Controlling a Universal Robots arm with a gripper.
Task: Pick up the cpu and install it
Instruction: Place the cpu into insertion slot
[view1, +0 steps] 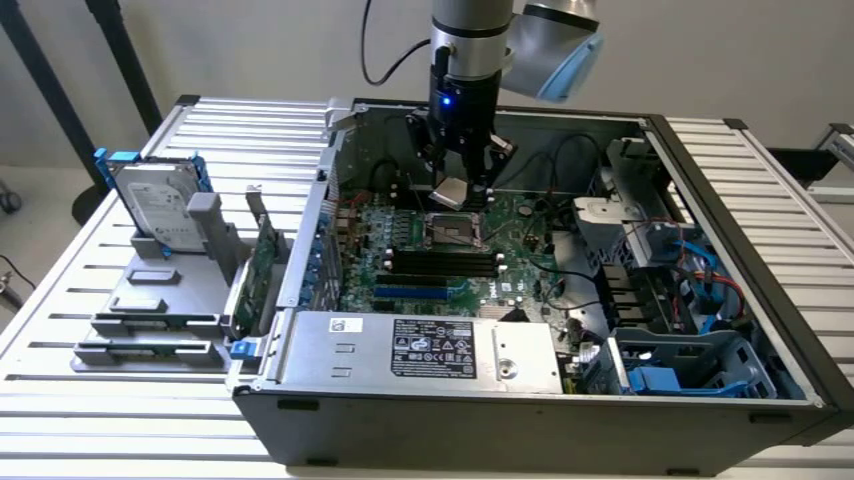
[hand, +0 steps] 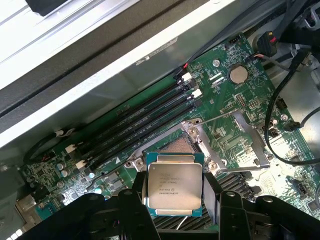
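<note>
While your jaws clamp the flat square silver-topped cpu (hand: 174, 184), the metal-framed socket (hand: 176, 147) lies just beneath them.

Pretty plain room tbh. The back wall (view1: 267, 50) is bare and off-white, no marks on it. Everything sits on a big table (view1: 120, 420) made of pale grey metal slats running side to side, and the front slats catch a bright sheen from the soft, even light. Two thin black poles (view1: 123, 50) lean diagonally in front of the wall on the exterior view's left. Below them a strip of light floor (view1: 40, 185) shows past the table edge. No hard shadows anywhere.
</note>
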